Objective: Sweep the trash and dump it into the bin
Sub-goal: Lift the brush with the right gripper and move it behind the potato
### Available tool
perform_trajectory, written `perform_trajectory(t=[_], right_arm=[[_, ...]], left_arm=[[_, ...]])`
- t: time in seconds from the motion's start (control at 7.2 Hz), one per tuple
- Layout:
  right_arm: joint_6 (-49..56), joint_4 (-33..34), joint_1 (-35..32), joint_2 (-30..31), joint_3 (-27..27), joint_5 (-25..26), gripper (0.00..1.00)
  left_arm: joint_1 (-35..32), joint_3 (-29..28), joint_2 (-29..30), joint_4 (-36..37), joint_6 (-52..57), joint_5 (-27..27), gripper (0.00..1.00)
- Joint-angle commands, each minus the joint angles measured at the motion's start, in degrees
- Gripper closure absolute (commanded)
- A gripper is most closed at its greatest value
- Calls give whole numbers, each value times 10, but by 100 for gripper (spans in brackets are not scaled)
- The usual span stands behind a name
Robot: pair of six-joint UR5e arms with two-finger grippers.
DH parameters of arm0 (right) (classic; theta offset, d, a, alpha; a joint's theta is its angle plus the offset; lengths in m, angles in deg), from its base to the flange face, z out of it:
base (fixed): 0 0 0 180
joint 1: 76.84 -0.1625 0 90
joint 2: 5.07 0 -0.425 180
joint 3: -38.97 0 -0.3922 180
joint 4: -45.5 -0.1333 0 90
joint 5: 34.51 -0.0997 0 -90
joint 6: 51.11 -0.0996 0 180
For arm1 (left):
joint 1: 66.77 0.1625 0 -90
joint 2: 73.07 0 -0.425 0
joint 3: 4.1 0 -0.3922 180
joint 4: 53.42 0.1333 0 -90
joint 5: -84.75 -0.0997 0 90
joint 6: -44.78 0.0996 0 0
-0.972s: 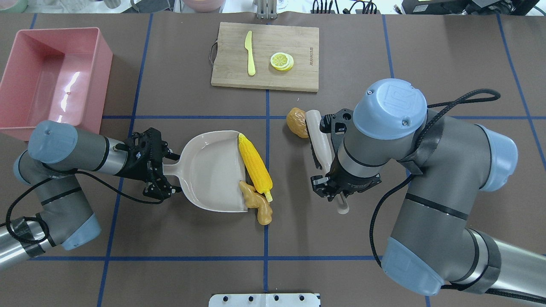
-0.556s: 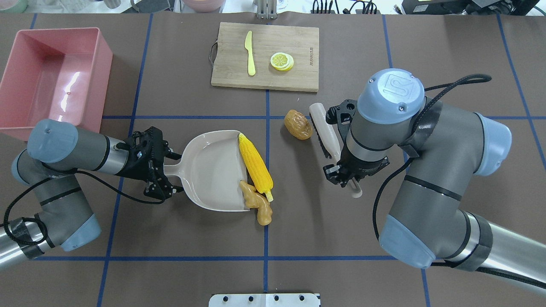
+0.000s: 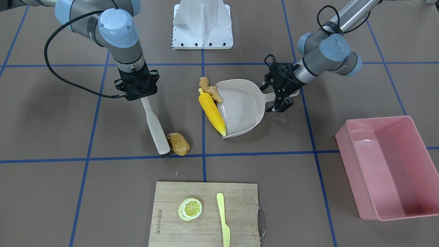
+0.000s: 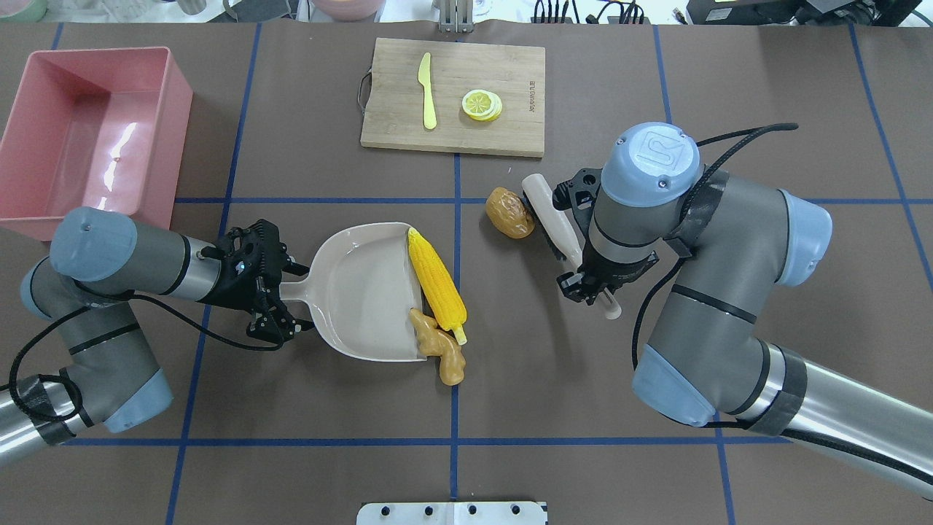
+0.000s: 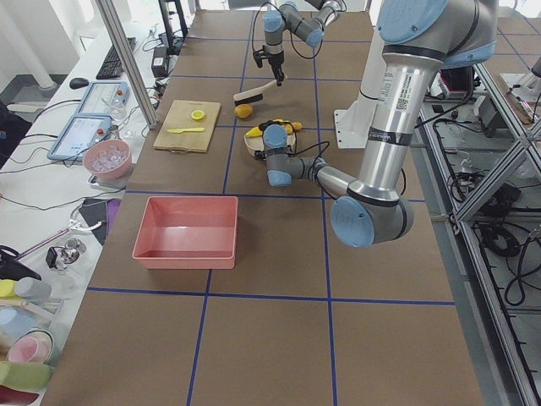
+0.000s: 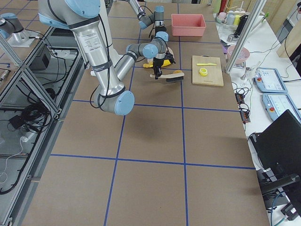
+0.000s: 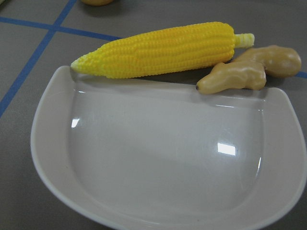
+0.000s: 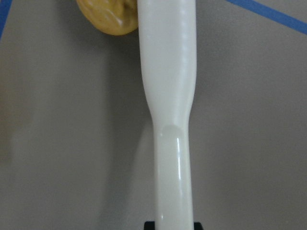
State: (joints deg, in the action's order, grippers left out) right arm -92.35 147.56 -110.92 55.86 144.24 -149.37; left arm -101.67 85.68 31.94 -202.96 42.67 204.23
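Bin (image 4: 177, 146) at far left of the overhead view, pink, open side up on the brown table (image 4: 568, 452), well apart from all three toy foods. Next, left gripper (image 4: 289, 294), jaws wide open over the handle of the beige dustpan (image 4: 357, 292), pan flat on the table with its open lip toward the right. Along that lip, yellow corn cob (image 4: 436, 286), lying on the table just outside the pan, pointed tip touching the edge. At the lip's corner nearer the robot, tan ginger root (image 4: 439, 348), one end against the edge, the rest on the table. Farther back, wooden cutting board (image 4: 452, 138), with yellow knife (image 4: 427, 91) and lemon slices (image 4: 482, 104) on top. Right of the corn and apart from it, brown potato (image 4: 510, 212) on the table, touching the head of a white hand brush (image 4: 547, 211). Last, right gripper (image 4: 589, 286), jaws closed round the brush's handle, brush slanted across the table.
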Motion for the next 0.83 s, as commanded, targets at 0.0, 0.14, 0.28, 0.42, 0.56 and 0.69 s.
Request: perform_trajectory(t=[0.0, 0.14, 0.28, 0.42, 0.56, 0.69], right_arm=[[-2, -64, 5, -15, -54, 4, 100], [-11, -62, 22, -36, -59, 8, 100], [-11, -60, 35, -48, -56, 8, 100], [-12, -60, 46, -56, -53, 8, 100], [-30, -56, 60, -68, -53, 8, 100], [-37, -56, 71, -75, -53, 8, 100]], left_arm=[[2, 0, 0, 4, 0, -3, 3], [2, 0, 0, 4, 0, -3, 3], [2, 0, 0, 4, 0, -3, 3], [2, 0, 0, 4, 0, -3, 3], [2, 0, 0, 4, 0, -3, 3], [2, 0, -1, 5, 0, -3, 3]])
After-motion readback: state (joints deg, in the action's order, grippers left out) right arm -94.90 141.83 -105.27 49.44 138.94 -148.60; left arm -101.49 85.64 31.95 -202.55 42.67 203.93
